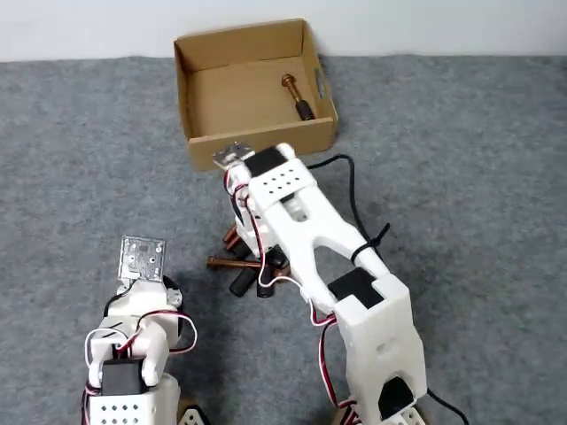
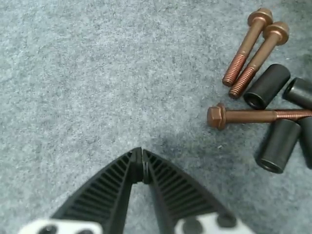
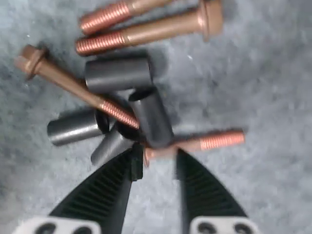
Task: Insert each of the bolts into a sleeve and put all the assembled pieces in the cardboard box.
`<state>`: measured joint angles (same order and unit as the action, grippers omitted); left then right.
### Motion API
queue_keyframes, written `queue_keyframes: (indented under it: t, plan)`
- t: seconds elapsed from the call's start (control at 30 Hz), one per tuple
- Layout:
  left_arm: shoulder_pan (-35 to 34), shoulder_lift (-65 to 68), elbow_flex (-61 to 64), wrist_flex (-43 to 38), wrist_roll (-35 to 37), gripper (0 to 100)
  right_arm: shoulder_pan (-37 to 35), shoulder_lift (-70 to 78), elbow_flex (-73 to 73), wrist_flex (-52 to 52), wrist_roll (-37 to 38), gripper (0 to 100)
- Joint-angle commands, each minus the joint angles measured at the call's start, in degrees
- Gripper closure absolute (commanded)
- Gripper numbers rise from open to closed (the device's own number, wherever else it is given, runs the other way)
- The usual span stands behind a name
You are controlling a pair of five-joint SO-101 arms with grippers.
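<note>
I see my left gripper (image 2: 142, 165) closed, empty, over fuzzy grey carpet (image 2: 73, 73); right gripper (image 3: 160, 155) half open, threaded coppery bolt (image 3: 214, 140) between its tips, 6 o'clock from the cardboard box (image 1: 257, 142).

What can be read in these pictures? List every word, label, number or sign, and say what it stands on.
No text can be read anywhere in these views.
The cardboard box: plain walls, no print.
The bolts and sleeves: no legible marks.
The small circuit board: any print on it is too small to read.
</note>
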<state>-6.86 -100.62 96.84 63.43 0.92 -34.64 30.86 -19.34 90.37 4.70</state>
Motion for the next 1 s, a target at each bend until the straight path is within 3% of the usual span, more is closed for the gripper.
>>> queue_keyframes:
  t: [0.0, 0.67, 0.8, 0.97]
  plan:
    - [-0.4, 0.1, -0.1, -1.6, -0.2, 100, -0.7, -3.4, 0.6, -4.4, 2.4, 86.0]
    - [-0.4, 0.1, -0.1, -1.6, -0.2, 100, 0.8, 6.8, 0.3, -10.6, 4.3, 88.2]
    - [-0.4, 0.1, -0.1, -1.6, -0.2, 100, 1.3, 7.4, 0.3, -11.3, 4.3, 99.0]
    - [-0.4, 0.1, -0.1, -1.6, -0.2, 100, 1.3, 6.4, 0.2, -9.8, 4.1, 99.1]
